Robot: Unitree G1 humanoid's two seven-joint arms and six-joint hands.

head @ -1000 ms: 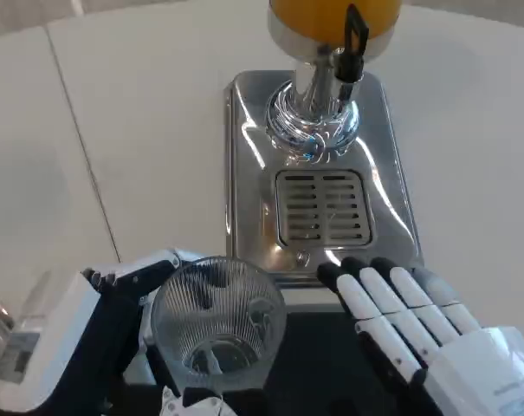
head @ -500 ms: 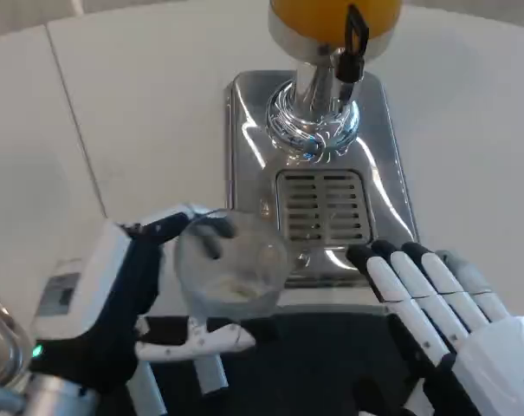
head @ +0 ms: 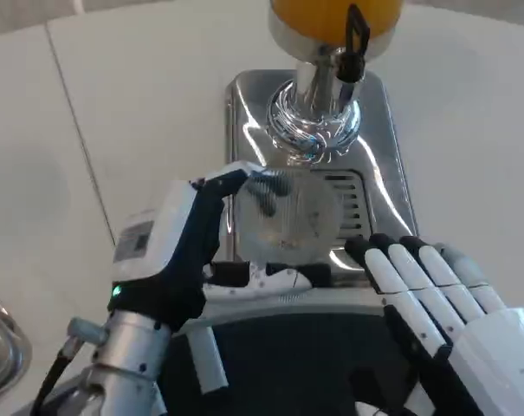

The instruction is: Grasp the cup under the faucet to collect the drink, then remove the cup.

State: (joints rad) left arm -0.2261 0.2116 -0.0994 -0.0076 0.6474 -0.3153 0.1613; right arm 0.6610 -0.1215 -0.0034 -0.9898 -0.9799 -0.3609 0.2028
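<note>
My left hand grips a clear ribbed glass cup, holding it over the slotted drip grate of the shiny dispenser base. The cup looks empty. Above it stands the chrome column with the black-handled faucet and the orange drink tank. The cup sits just in front of and below the faucet. My right hand hovers at the tray's front right corner, fingers stretched out side by side, holding nothing.
The white table spreads to the left and right of the dispenser, with a seam line running down its left part. A metal rim shows at the lower left edge. A dark surface lies below the tray front.
My left hand has carried the cup forward and to the right, from in front of the tray onto the drip grate. My right hand has barely moved.
</note>
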